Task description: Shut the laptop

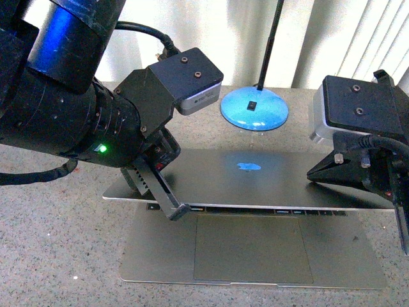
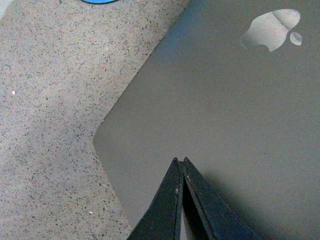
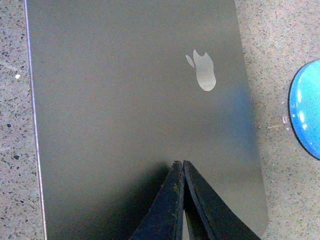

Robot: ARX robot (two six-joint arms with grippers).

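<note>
**Lid still partly open, both pincers pressed shut on top of it**

The laptop [image 1: 255, 182] lies in the middle of the bench [image 1: 57, 249], its front edge toward the bench's near edge. Its silver-grey lid is still partly open, slanting up above the base, its front edge apart from it by a clear gap. Through that gap only a thin dark strip of keys [image 1: 268, 210] shows; the screen is hidden under the lid. The trackpad [image 1: 252, 249] and palm rest are in plain view in front. The apple logo [image 1: 249, 167] on the lid shines blue in the front view and pale in both wrist views.

The left pincer [image 1: 176, 211] has its fingers closed tip to tip with nothing between them. Its tip is over the lid's surface toward the left, in from the front edge. The left wrist view shows the closed tip [image 2: 181, 162] over bare lid near a rounded corner. Whether it presses or only touches cannot be told.

The right pincer [image 3: 180, 164] is likewise closed on nothing, its tip over the lid. In the front view its fingers show as a dark wedge below the wrist housing, pointing left over the lid.

Behind the laptop, toward the bench's far edge, sits a blue lamp base [image 1: 254, 109] with a dark stem [image 1: 271, 38] cut off at the top.
</note>
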